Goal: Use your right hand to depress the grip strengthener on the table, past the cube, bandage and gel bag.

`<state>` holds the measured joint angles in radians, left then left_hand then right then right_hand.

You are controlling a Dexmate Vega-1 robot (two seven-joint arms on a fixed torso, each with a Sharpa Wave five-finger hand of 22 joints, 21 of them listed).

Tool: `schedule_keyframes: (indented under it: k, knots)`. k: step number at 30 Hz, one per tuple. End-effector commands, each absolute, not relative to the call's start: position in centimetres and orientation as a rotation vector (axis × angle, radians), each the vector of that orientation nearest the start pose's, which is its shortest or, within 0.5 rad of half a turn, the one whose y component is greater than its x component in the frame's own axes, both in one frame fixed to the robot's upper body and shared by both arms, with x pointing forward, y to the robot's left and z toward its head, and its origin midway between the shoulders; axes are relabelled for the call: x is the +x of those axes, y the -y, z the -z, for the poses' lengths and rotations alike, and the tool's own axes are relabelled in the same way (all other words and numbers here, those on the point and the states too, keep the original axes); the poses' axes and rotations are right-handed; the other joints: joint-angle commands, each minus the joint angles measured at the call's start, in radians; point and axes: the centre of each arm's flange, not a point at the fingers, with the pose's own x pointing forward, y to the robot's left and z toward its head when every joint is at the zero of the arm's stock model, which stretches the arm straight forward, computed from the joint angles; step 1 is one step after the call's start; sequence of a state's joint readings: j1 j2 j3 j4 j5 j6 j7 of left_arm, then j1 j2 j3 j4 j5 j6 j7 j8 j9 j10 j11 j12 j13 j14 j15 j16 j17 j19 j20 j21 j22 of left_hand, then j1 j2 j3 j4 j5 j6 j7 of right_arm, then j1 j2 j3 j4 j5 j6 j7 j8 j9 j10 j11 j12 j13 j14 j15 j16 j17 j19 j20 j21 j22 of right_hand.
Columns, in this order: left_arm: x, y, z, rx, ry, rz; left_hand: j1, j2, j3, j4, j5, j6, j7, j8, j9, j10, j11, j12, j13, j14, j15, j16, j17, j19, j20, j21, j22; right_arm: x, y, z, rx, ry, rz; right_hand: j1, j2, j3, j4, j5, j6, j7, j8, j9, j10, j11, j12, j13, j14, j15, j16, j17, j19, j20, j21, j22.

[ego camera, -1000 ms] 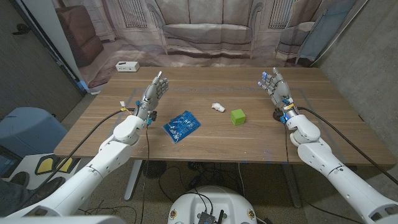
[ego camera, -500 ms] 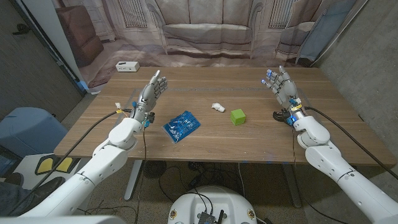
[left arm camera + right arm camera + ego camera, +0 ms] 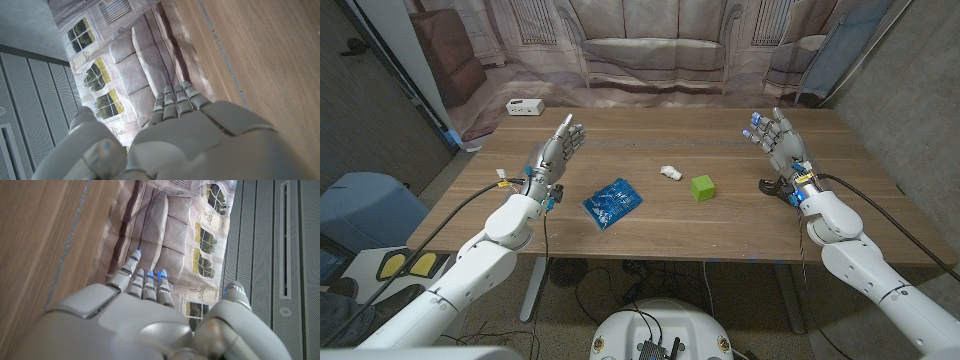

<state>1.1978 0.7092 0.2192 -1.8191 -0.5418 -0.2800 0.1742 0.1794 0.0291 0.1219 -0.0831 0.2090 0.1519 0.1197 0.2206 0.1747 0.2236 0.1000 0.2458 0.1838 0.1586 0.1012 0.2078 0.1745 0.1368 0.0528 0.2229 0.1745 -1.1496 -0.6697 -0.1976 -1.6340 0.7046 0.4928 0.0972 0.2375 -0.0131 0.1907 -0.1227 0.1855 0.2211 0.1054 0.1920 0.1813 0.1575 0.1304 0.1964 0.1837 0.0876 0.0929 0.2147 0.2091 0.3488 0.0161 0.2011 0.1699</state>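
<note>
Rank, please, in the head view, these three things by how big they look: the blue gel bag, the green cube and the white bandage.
1. gel bag, clearly the largest.
2. cube, middle.
3. bandage, smallest, though not much smaller than the cube.

All three lie at a similar depth on the table, so nearness hardly affects the order.

A staged test space: a wooden table (image 3: 650,215) before a printed backdrop (image 3: 640,40) of sofa and windows.
</note>
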Motion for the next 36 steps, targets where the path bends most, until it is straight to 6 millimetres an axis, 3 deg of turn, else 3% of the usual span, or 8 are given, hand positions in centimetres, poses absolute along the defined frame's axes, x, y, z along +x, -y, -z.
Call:
schedule_keyframes:
  k: [1,23,26,28,32,36]
  knots:
    - [53.4,-30.0,1.8,0.11,0.751,0.154,0.006,0.003,0.001,-0.004,-0.003,0.012,0.0,-0.006,0.004,0.004,0.005,-0.004,0.005,0.006,0.008,-0.001,0.004,0.005,0.01,-0.003,0.004,52.4,33.3,2.7,-0.002,0.855,-0.261,0.011,0.004,0.001,-0.005,0.004,-0.002,-0.002,0.0,0.003,0.009,0.002,0.006,0.004,0.013,-0.005,0.006,0.0,0.008,0.0,0.009,0.003]
    - [55.3,-30.5,1.0,0.156,0.717,0.172,0.01,0.003,0.0,-0.007,-0.004,0.021,0.006,-0.011,0.004,0.017,0.006,-0.005,0.006,0.022,0.006,-0.003,0.005,0.024,0.009,-0.002,0.004,49.7,34.6,4.1,-0.006,0.847,-0.21,0.023,0.019,0.009,-0.007,0.004,-0.001,-0.002,0.001,0.004,0.016,0.002,0.006,0.005,0.022,-0.001,0.007,0.0,0.017,0.005,0.008,0.003]
    - [55.7,-30.4,0.9,0.149,0.713,0.166,0.01,0.003,0.0,-0.008,-0.004,0.023,0.008,-0.012,0.004,0.019,0.007,-0.005,0.006,0.024,0.005,-0.003,0.005,0.023,0.01,-0.003,0.004,49.3,34.8,4.3,-0.009,0.849,-0.201,0.03,0.031,0.016,-0.008,0.004,0.0,-0.001,0.001,0.004,0.016,0.002,0.006,0.005,0.022,-0.003,0.006,0.0,0.017,0.005,0.007,0.003]
    - [56.0,-30.4,1.0,0.126,0.718,0.147,0.011,0.003,0.0,-0.008,-0.004,0.029,0.008,-0.01,0.004,0.022,0.006,-0.004,0.006,0.027,0.004,-0.003,0.005,0.025,0.011,-0.003,0.004,49.2,35.0,4.5,-0.012,0.849,-0.197,0.073,0.081,0.049,-0.019,0.007,0.041,0.003,0.017,0.005,0.017,0.001,0.003,0.005,0.022,-0.003,0.003,-0.001,0.017,0.003,0.003,0.003]
    - [56.3,-30.3,1.2,0.096,0.717,0.126,0.017,0.01,0.003,-0.01,-0.005,0.058,0.005,-0.006,0.005,0.059,-0.003,0.004,0.006,0.06,0.001,0.003,0.005,0.039,0.011,-0.003,0.004,48.9,35.5,5.1,-0.014,0.849,-0.186,0.101,0.103,0.068,-0.028,0.012,0.064,0.005,0.024,0.008,0.022,0.004,0.004,0.005,0.026,-0.004,0.003,-0.003,0.023,0.003,0.002,0.002]
    - [56.4,-30.2,1.3,0.101,0.713,0.128,0.019,0.012,0.004,-0.011,-0.005,0.066,0.005,-0.005,0.005,0.068,-0.002,0.005,0.006,0.069,0.001,0.004,0.005,0.041,0.011,-0.004,0.004,48.4,36.0,5.4,-0.018,0.845,-0.169,0.121,0.109,0.079,-0.036,0.015,0.032,-0.005,0.008,0.008,0.022,0.003,0.003,0.005,0.029,-0.006,0.001,-0.004,0.027,0.004,0.002,0.002]
